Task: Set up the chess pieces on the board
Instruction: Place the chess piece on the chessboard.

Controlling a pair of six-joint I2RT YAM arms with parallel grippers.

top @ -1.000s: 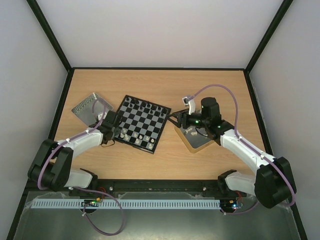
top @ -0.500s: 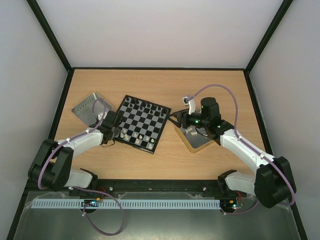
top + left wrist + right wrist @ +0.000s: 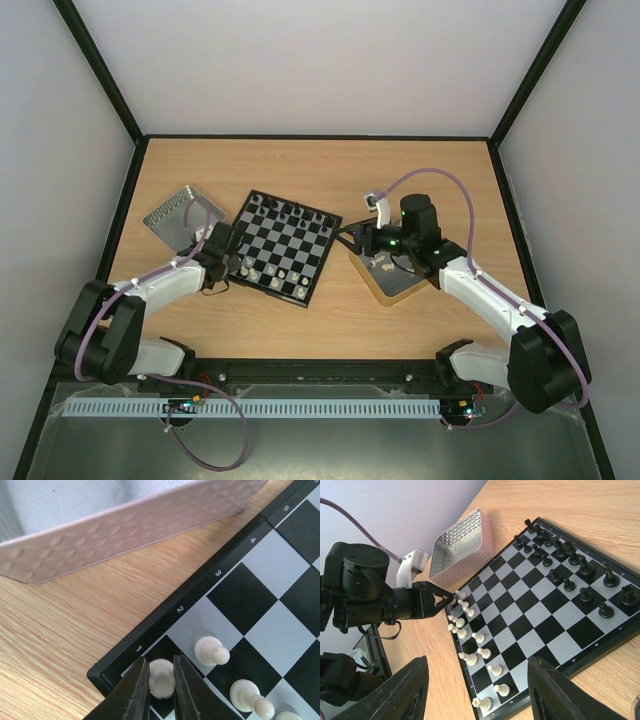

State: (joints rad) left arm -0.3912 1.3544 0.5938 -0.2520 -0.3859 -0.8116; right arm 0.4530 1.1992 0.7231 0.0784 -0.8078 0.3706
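Here, pinching one white chessman in the left gripper, jaws narrowed onto both sides of its rounded head. Held at the corner square of the board, right by the printed 1 on the black border; cannot tell whether resting on the square or just above it. Just beside it, toward the board's middle, two more white pawns. Past the border, bare wooden table, then the dimpled wall of the silver tray, near the board's corner but apart from it.

Across the table, spread wide on the right gripper, nothing between the fingers. Poised near a tan open box off the board's right side, facing the board. Seen from that wrist: white chessmen ranged along the side nearest the left arm, black chessmen ranged along the opposite side.
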